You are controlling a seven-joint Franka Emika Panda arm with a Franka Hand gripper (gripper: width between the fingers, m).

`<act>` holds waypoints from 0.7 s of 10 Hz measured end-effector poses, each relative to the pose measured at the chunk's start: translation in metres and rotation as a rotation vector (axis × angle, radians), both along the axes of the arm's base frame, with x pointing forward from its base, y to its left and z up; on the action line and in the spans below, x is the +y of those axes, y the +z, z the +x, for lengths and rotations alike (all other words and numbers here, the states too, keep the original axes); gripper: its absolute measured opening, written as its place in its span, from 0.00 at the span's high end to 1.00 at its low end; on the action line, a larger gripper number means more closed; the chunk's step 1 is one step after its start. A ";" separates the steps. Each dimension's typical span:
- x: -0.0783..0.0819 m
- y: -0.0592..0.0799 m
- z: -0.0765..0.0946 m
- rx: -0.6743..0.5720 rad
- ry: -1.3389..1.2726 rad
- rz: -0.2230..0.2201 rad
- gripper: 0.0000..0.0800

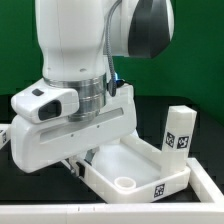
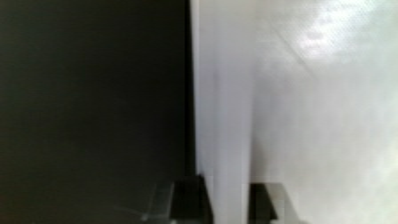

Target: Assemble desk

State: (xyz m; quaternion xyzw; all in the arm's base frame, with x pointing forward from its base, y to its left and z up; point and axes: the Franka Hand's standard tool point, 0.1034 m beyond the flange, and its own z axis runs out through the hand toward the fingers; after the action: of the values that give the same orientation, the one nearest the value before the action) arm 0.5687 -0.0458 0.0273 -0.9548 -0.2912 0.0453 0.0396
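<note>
over the panel's (image 1: 140,190) end at the exterior view's left, the arm (image 1: 75,45) comes straight down from above, its thick white wrist upright and the broad white hand (image 1: 70,122) below it lying roughly level, low over the black surface (image 1: 25,185). a dark joint cover (image 1: 150,25) bulges at the arm's upper part toward the exterior view's right. the hand hides most of that end of the panel, and in this view the fingers are hard to make out beneath it.

the wrist view looks down along the gripper (image 2: 222,200). its two dark fingertips (image 2: 180,203) stand close together with a thin white upright strip of the panel's rim (image 2: 222,100) pinched between them. the gripper is clamped on that rim. to one side of the rim the view is dark, to the other pale and blurred.

the panel lies flat on the surface with its rim up, reaching from under the hand toward the exterior view's right. a round corner socket (image 1: 125,183) shows at its near side and a small black-and-white tag (image 1: 160,190) sits on its near wall.

one leg (image 1: 180,132) stands upright at the panel's far corner on the exterior view's right, well apart from the hand, with tags on its faces. whether it sits in a socket or just behind the rim cannot be told.
</note>
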 end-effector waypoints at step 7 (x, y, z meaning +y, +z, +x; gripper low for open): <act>0.014 0.009 0.037 -0.034 0.598 0.017 0.92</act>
State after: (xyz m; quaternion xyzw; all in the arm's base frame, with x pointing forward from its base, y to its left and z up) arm 0.6052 -0.0320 0.0366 -0.8270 -0.5604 0.0364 0.0277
